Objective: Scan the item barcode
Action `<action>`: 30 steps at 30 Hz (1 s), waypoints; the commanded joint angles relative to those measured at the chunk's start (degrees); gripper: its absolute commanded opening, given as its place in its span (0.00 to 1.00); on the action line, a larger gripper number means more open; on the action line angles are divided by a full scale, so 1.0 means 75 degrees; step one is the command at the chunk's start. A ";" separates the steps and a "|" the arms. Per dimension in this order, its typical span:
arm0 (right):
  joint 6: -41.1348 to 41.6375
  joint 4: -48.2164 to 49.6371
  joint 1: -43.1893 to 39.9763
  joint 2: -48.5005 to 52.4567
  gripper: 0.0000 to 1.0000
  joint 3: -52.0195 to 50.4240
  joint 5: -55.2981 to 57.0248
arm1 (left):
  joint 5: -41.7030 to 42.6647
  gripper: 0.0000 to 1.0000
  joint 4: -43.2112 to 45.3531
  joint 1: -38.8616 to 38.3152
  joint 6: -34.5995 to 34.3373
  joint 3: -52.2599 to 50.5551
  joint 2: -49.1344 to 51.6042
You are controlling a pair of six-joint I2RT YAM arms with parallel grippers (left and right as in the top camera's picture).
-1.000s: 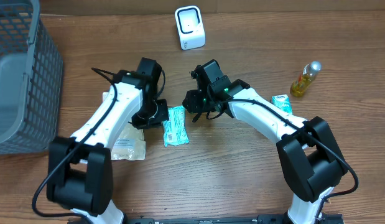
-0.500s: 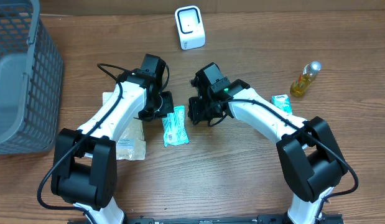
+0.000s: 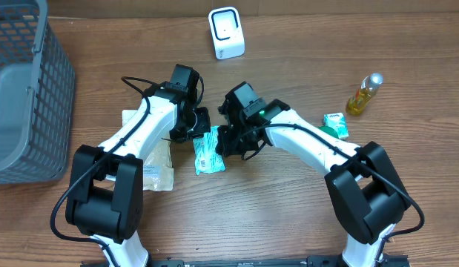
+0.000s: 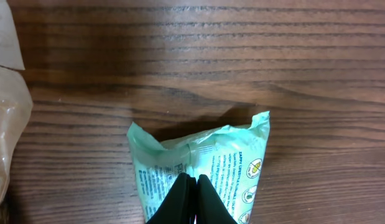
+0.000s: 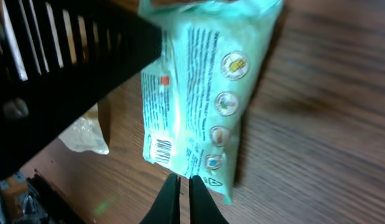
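The item is a mint-green wipes packet (image 3: 208,154) lying flat on the wood table between my two arms. Its printed back faces up and a barcode (image 5: 161,149) sits near one end. My left gripper (image 3: 203,130) is shut, its joined tips (image 4: 191,176) lying over the far end of the packet (image 4: 204,155); I see nothing between them. My right gripper (image 3: 223,141) is shut too, tips (image 5: 181,178) just short of the packet's (image 5: 198,93) edge, holding nothing. The white scanner (image 3: 226,33) stands at the back.
A grey wire basket (image 3: 44,30) fills the far left. A clear-and-brown bag (image 3: 151,167) lies under the left arm. A small green carton (image 3: 334,122) and a yellow bottle (image 3: 365,94) sit at the right. The left arm's black body (image 5: 68,74) crosses the right wrist view.
The right gripper has shut and swung toward the near side, to the packet's right edge. The left gripper, still shut, moved from the packet's left side up to its far end. The packet stayed put.
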 commanded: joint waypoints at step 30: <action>0.1993 0.0965 0.0219 0.0551 0.04 -0.1072 0.0478 | -0.0195 0.04 0.0472 -0.0050 0.0006 -0.0047 0.1142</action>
